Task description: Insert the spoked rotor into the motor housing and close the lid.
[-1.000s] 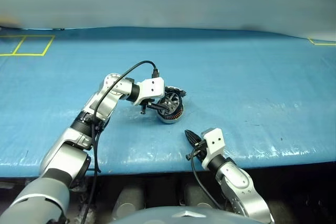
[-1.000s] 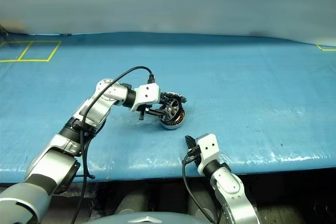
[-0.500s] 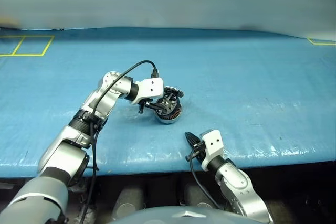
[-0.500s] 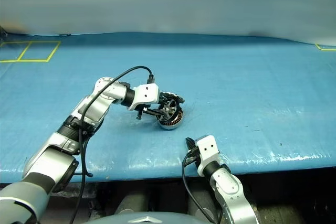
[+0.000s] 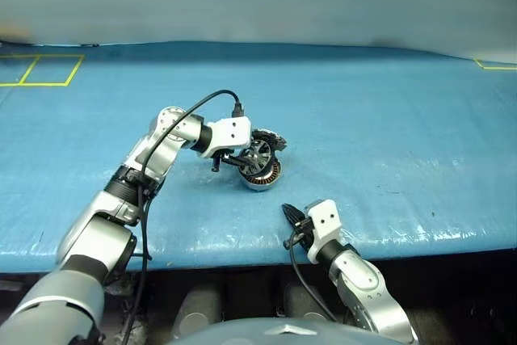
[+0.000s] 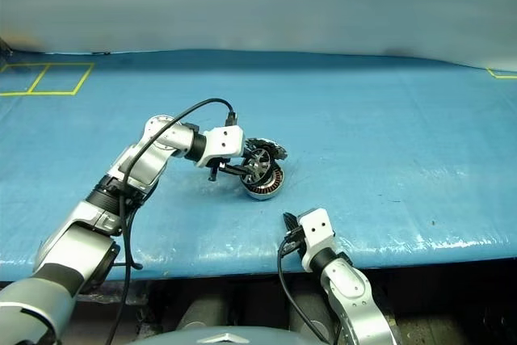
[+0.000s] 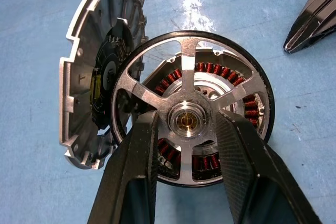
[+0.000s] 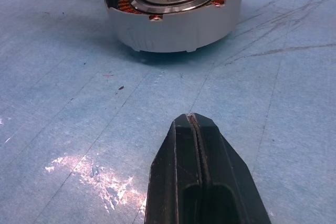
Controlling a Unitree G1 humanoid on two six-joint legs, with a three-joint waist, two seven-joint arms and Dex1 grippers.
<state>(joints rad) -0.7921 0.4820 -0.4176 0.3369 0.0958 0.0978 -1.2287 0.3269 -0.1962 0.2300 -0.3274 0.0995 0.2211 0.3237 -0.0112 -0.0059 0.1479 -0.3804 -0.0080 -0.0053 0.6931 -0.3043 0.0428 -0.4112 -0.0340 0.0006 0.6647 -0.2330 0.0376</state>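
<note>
Rotor held over housing on blue table covering (image 5: pixel 388 119)

Left gripper (image 7: pixel 185 129) clamped on hub of flat silver six-spoked rotor (image 7: pixel 186 115), tilted just above short silver motor housing with copper-red windings (image 8: pixel 176 9); toothed grey round lid (image 7: pixel 92 85) stands on edge just beside rotor; right gripper (image 8: pixel 197 129), jaws pressed together and empty, near housing but apart from it.

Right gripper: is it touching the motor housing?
Apart. The right wrist view shows bare blue mat between the shut right gripper and the motor housing.
</note>
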